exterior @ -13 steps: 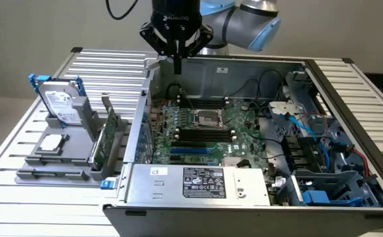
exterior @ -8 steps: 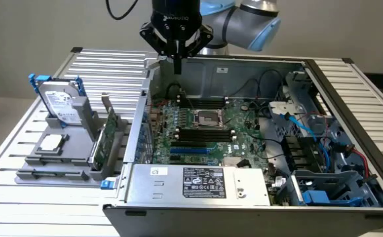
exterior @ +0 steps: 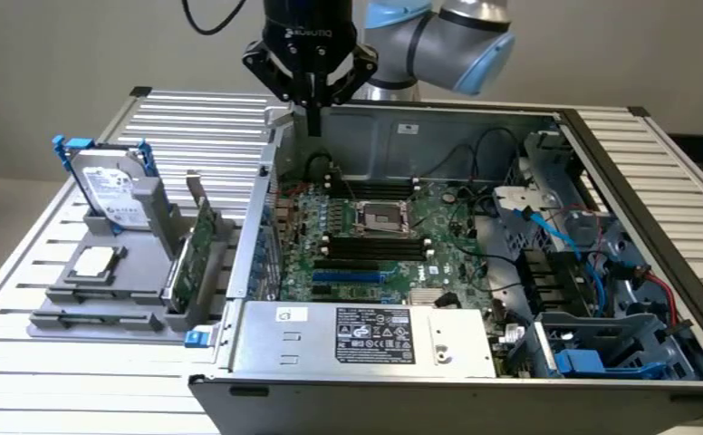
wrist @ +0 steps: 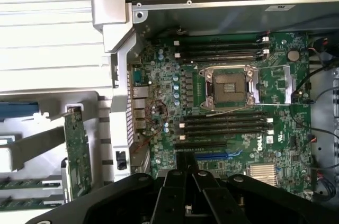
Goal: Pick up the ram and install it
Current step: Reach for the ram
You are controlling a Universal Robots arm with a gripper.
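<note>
Closed jaws, open computer case (exterior: pixel 448 403), slatted metal table (exterior: pixel 195 118)

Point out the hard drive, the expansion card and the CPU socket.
hard drive (exterior: pixel 116 195), exterior view, on its labelled silver face.
expansion card (exterior: pixel 192 258), exterior view, on its green board.
CPU socket (wrist: pixel 228 86), wrist view, on the socket's middle.

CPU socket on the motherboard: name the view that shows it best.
The wrist view: the CPU socket faces the camera almost squarely, its metal frame plain. The exterior view shows the CPU socket at a slant, between black memory slots.
</note>
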